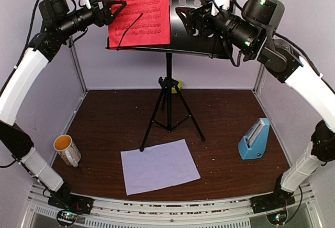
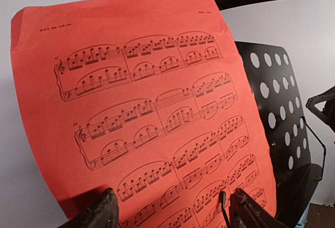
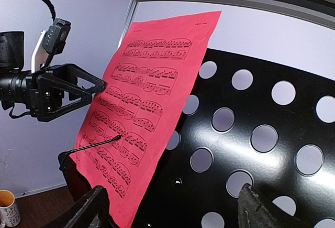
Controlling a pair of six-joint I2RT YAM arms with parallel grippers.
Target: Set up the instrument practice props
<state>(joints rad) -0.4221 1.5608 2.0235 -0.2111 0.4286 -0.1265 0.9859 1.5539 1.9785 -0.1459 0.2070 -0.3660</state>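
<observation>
Top external | brown table [image 1: 115, 118], possibly crumbed; pale walls [image 1: 209, 73] | left hand [image 1: 116, 12], right hand [image 1: 181, 21] wide

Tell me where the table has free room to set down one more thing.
Free: table between the white sheet and the metronome, and between the mug and the tripod. Crowded: where a tripod foot stands at the white sheet's far edge.

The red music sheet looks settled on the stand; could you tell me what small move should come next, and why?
Probably back the left gripper straight away from the red sheet. Its jaws are open at the sheet's left edge, and the sheet stands on the music stand with the wire holder across it, so it seems placed. The white sheet lies on the table, waiting.
</observation>
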